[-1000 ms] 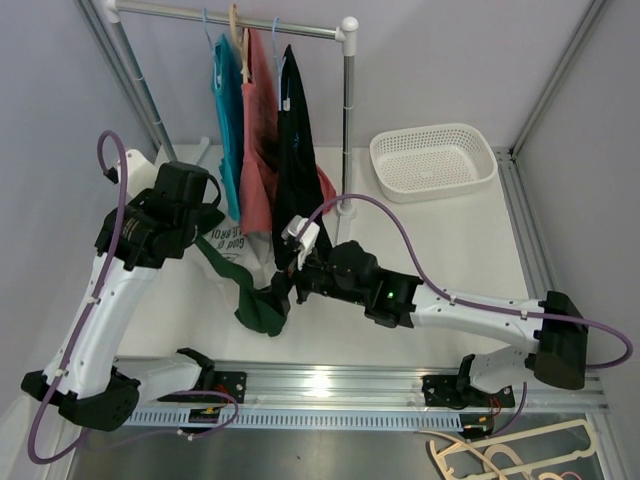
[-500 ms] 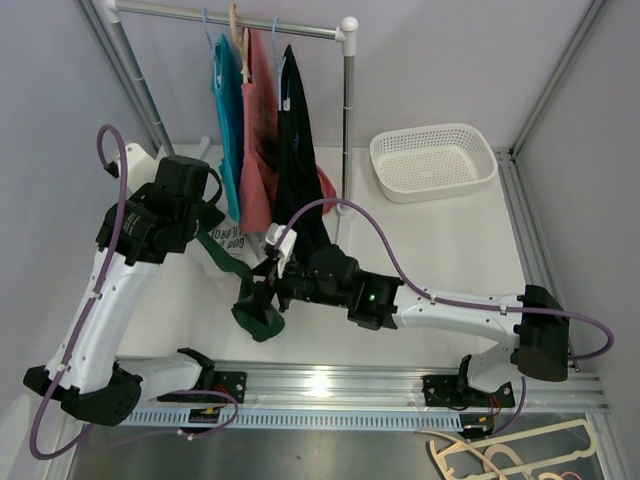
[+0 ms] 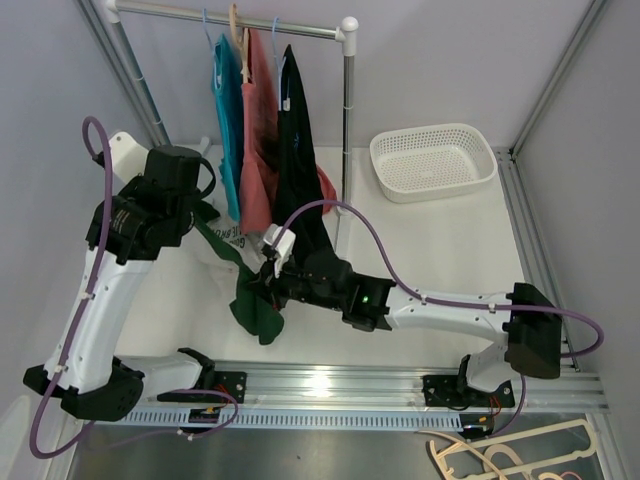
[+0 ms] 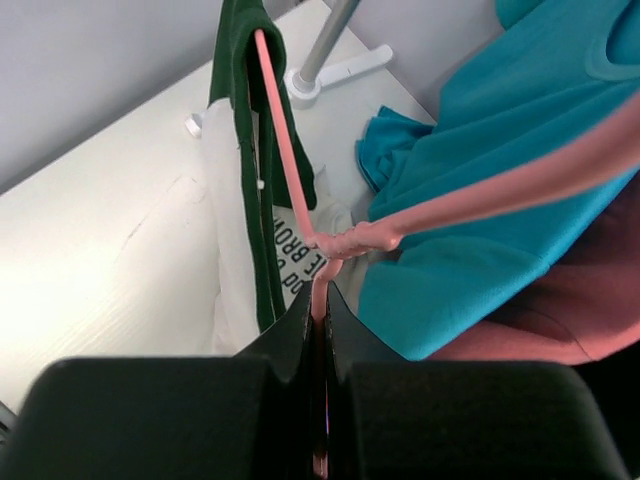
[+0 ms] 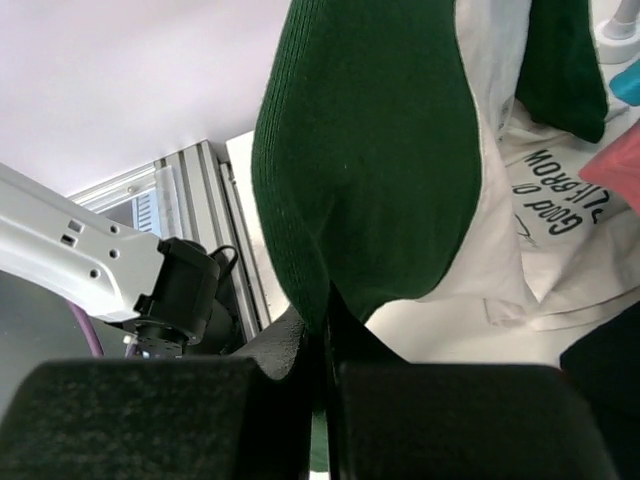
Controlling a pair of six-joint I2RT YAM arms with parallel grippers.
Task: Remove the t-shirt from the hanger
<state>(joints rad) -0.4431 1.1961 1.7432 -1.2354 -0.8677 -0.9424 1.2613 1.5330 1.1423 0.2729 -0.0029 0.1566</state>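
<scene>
t-shirt [image 5: 370,150] sleeve pinched in right gripper [image 5: 322,330] — left gripper [image 4: 318,305] clamps hanger [image 4: 291,170] (pink).

One t-shirt [image 3: 260,312], three hung garments [image 3: 258,130] (one black), one basket [image 3: 433,160]

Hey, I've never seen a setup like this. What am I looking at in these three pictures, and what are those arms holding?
These are two white robot arms bolted to a table. The wide picture looks down from above. The other two come from a camera on each wrist. The left claw is shut on a pink hanger. The right claw is shut on the green-and-white t-shirt hanging on it. Behind them stands a rack with more clothes, and a white basket sits on the table.
</scene>
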